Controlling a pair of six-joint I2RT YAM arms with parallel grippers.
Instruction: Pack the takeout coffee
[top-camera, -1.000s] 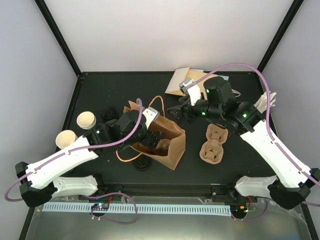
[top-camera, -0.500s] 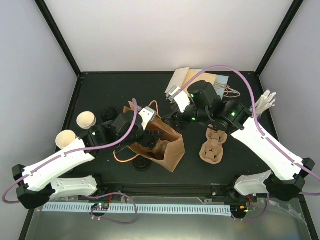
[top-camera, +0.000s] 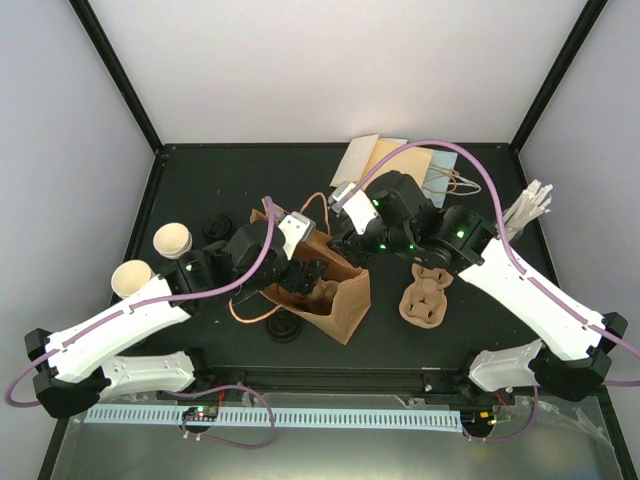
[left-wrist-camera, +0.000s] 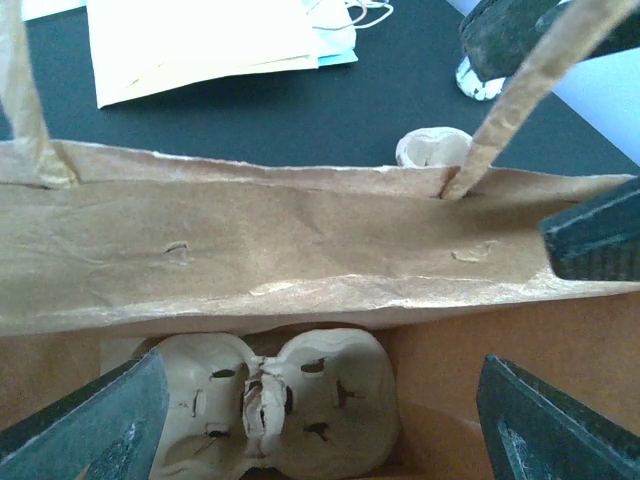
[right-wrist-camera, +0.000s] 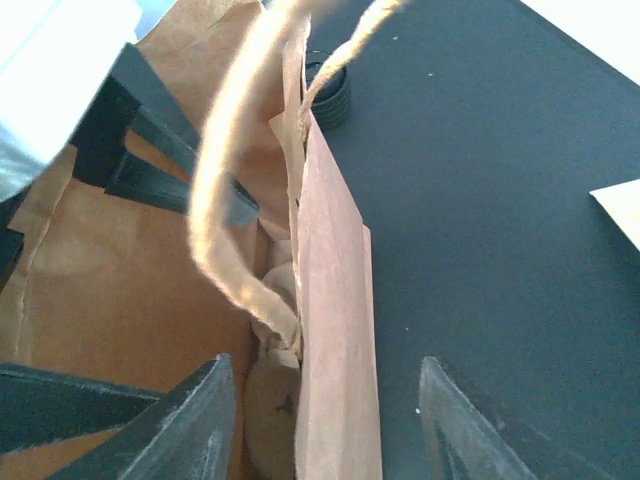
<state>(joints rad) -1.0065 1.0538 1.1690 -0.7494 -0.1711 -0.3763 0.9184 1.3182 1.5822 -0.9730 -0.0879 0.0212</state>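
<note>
Left hand (left-wrist-camera: 320, 392) wide open, nothing between its fingers (left-wrist-camera: 90, 430), down inside the mouth of an upright brown paper bag (top-camera: 340, 300) near the middle of the black tabletop (top-camera: 200, 180). Straight below that hand, on the bag's floor, a pale moulded-pulp carrier (left-wrist-camera: 265, 400). Right hand (right-wrist-camera: 325, 395) open too, fingers (right-wrist-camera: 190, 420) astride one wall of the bag at its right end, one inside, one outside, a gap visible on either side of the paper. A twisted paper handle (right-wrist-camera: 230, 200) looping up just in front of that hand. Just beside the bag, at its near left corner, a black lid (top-camera: 285, 328) flat on the tabletop; more black lids (top-camera: 215, 228) to the left and farther back. To the right of the bag, under the right arm, a second carrier (top-camera: 425, 295) on the tabletop. Well apart from the bag and both hands, near the left edge: the two coffee cups, first cup (top-camera: 172, 240) behind, second cup (top-camera: 131, 278) nearer, both cream, upright, mouths open, next to the left arm. Along the back, flat folded paper bags (top-camera: 368, 160). At the right edge, a bundle of pale sticks (top-camera: 530, 208)
</note>
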